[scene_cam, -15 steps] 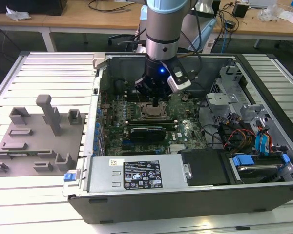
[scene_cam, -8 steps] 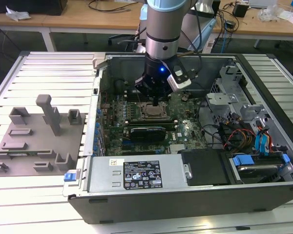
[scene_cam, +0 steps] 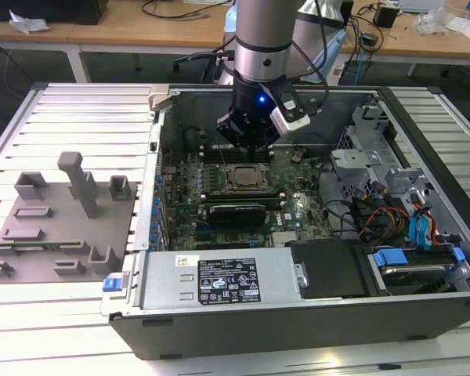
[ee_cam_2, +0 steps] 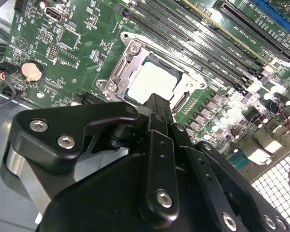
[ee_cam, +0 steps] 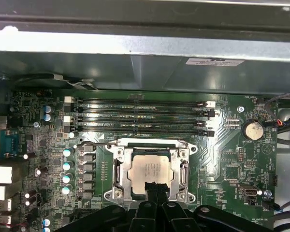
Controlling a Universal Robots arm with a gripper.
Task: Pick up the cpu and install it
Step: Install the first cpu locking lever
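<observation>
Already seated (in socket point(ee_cam: 117, 172)) — cpu point(ee_cam: 150, 168), pincer point(ee_cam: 154, 186) above.

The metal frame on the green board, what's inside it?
The cpu lies flat inside the socket frame. The gripper hides one edge, and whatever is under the chip is covered.

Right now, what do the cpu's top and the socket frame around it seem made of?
The cpu: likely metal, a pale silvery satin top that glares white in the second wrist view. The socket frame: probably bare steel, grey with bright glints along its edges.
</observation>
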